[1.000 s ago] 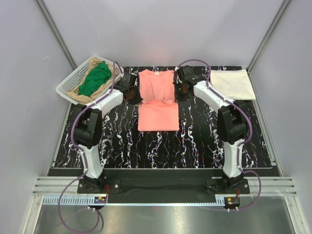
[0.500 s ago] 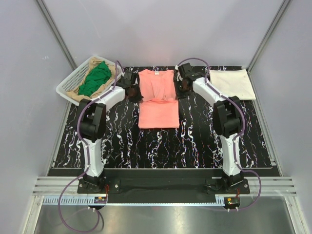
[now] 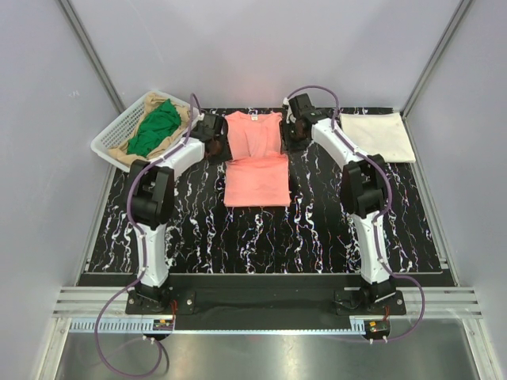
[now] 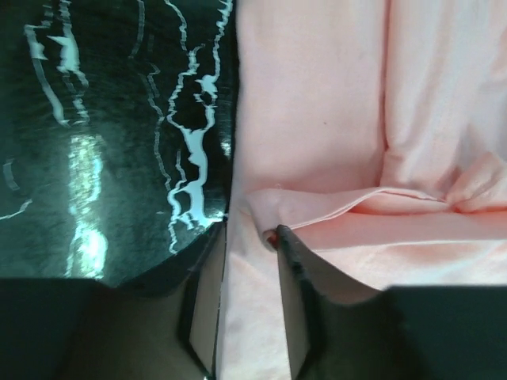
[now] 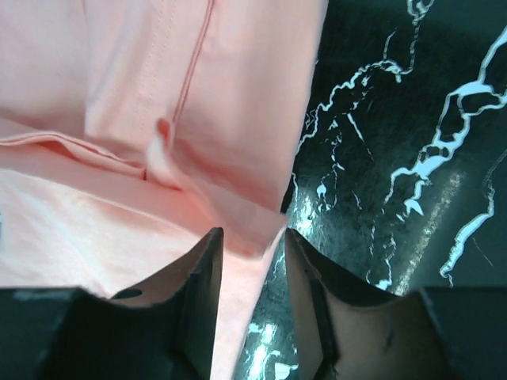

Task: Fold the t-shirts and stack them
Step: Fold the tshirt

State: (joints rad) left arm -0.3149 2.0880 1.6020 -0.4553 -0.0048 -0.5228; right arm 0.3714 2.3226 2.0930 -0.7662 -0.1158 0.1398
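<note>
TOP CAM: pink shirt (image 3: 255, 158) is plain salmon, no print. My table (image 3: 317, 229) is black w/ white marble-type veins. Cream shirt (image 3: 378, 136): plain off-white. Basket (image 3: 107, 141): white mesh. Green shirt (image 3: 154, 127): solid deep green. Tan shirt (image 3: 123, 152): plain sandy beige. My left arm (image 3: 150, 198) & right arm (image 3: 364, 190): white shells, black joints. Cables (image 3: 96, 339): purple. Walls (image 3: 261, 47): pale grey-lilac. Rail (image 3: 261, 324): silver.

WRIST CAMS: my left gripper (image 4: 249, 229) & right gripper (image 5: 252, 233) are dark grey to black vs. pale pink cloth. Seam stitching is the same pink. The tabletop is glossy black w/ white streaks.
</note>
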